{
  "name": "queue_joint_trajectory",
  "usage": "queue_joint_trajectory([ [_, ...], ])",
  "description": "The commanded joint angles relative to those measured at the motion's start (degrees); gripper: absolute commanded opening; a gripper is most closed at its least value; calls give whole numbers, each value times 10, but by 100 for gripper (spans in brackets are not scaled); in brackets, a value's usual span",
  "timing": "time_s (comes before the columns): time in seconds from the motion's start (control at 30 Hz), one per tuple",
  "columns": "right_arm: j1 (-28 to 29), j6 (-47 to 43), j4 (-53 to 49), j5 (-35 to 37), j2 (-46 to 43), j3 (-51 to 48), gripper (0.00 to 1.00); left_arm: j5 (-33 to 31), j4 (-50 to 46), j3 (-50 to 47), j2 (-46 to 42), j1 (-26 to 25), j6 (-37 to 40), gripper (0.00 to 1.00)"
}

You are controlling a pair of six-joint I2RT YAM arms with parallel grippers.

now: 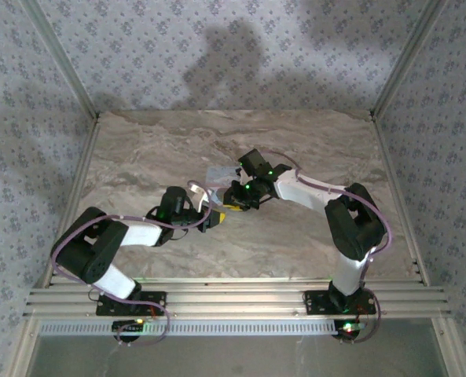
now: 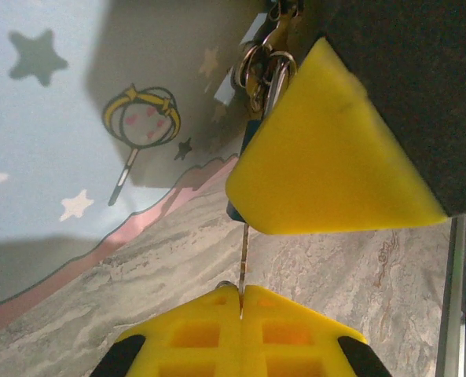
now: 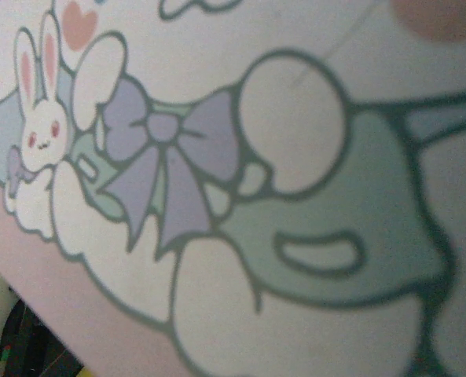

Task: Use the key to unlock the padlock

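Pale blue tin [image 2: 36, 157] with stars and pink edge, marbled grey-beige table [image 1: 162, 141], yellow left tool [image 2: 242, 251], floral grey walls [image 1: 217, 47].

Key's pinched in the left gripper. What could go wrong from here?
1. The left gripper pinches only the thin key's end; it may twist or slip when pushed.
2. The key rings crowd the big yellow pad and could snag.
3. That pad hides the key's far end, so alignment can't be checked.
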Motion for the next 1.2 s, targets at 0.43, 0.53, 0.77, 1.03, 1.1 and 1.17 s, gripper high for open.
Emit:
queue_joint_trajectory([
  [0.43, -6, 6, -9, -34, -15, 0, 0, 23, 56, -2, -26, 5, -16, 0],
  [0.53, -7, 6, -8, -34, -14, 1, 0, 25, 62, -3, -22, 5, -17, 0],
  [0.77, -7, 9, -9, -31, -14, 0, 0, 30, 73, -5, -15, 5, -21, 0],
  [1.03, -7, 10, -11, -30, -13, 4, 0, 16, 75, -19, -18, 5, -15, 0],
  [1.1, -8, 9, -12, -31, -13, 5, 0, 14, 75, -19, -18, 5, -14, 0],
  [1.17, -6, 9, -12, -31, -13, 5, 0, 14, 75, -17, -16, 5, -16, 0],
])
